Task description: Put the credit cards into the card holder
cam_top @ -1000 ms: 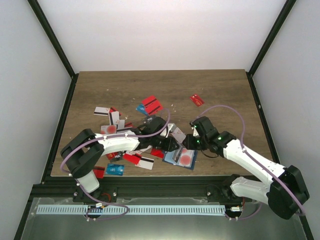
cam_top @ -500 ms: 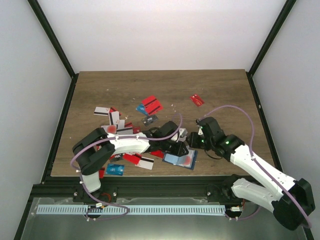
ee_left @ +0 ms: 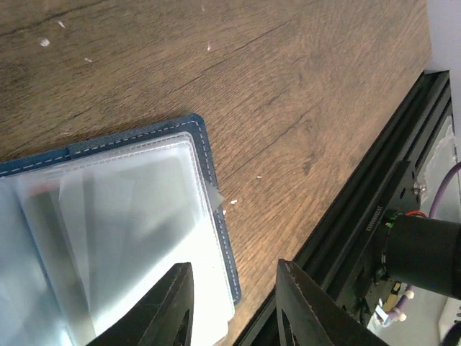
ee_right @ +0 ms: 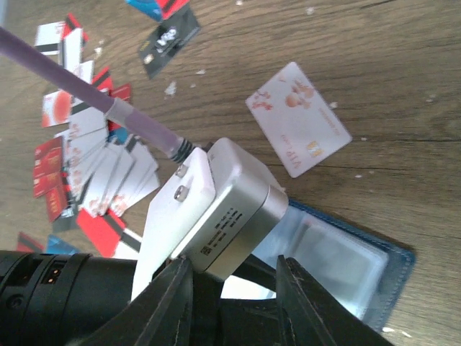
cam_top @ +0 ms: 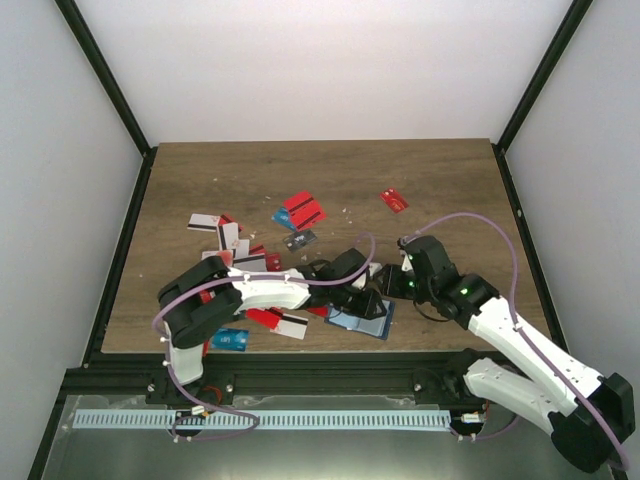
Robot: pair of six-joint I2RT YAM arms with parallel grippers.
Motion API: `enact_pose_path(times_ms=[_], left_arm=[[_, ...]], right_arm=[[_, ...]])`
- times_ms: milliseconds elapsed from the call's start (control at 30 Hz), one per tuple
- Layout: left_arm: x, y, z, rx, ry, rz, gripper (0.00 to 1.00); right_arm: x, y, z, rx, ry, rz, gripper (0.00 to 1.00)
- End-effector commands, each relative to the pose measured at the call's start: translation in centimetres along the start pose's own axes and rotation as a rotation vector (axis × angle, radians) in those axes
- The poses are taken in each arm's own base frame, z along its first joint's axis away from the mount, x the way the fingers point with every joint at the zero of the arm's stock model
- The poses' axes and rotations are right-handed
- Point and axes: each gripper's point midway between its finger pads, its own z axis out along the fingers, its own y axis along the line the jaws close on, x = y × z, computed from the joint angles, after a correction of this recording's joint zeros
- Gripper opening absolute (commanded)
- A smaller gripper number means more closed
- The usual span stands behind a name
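Holder lies open and flat on the worktop, near the front edge, between the two arms. It has a navy border, and its clear sleeves face up. In the left wrist view one sleeve corner pokes out past the holder's side edge.

Left pincer: fingers apart, nothing between them. It hangs over the holder's outer corner, with the black rail just beyond. Cannot tell whether it touches the holder.

Right pincer: fingers apart, nothing clamped. It sits close behind the left arm's silver camera box, which blocks much of that view. The holder shows past the box at lower right.

Cards: most lie in a loose heap left of the holder, red, white and black-striped, several overlapping.

Strays:
- white card with red print, near the holder's far side, not touching it
- dark card, farther back
- red pair, beyond the dark card
- single red card, well apart at far right
- light-blue card, by the front edge at left
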Motion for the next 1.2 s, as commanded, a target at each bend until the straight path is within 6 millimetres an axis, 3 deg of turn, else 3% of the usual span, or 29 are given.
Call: enact_pose_path(times_ms=[0,167,500,700,900,1033,1167], left_arm=[[-1.2,-3.5,-3.2,0.065,-0.085,0.056,0.35],[0.1,-1.3,-7.1,-0.05,-0.151,0.041,0.38],[6.2,9.7,-14.6,-0.416,-0.252,-0.169,0.41],[8.1,15.5,-18.6,-0.565,-0.347,-0.34,0.44],[7.5,19.8,-22.7,-0.662,-0.474,-0.493,0.44],[7.5,22.0,-24.0,-0.69,-0.518,-0.573,0.4],[7.6,23.2,-24.0,-0.674,-0.523,-0.609,0.39]], right_arm=[[-0.6,3.1,-1.2,-0.153,-0.012,-0.038,0.35],[0.8,6.8,-1.7,-0.392,0.052,-0.101,0.41],[4.4,10.9,1.0,-0.549,0.186,-0.161,0.45],[5.4,13.3,4.5,-0.548,0.25,-0.164,0.45],[4.8,15.3,8.0,-0.53,0.274,-0.071,0.45],[4.3,16.8,11.1,-0.533,0.315,-0.042,0.45],[3.3,19.0,14.3,-0.542,0.351,-0.055,0.45]])
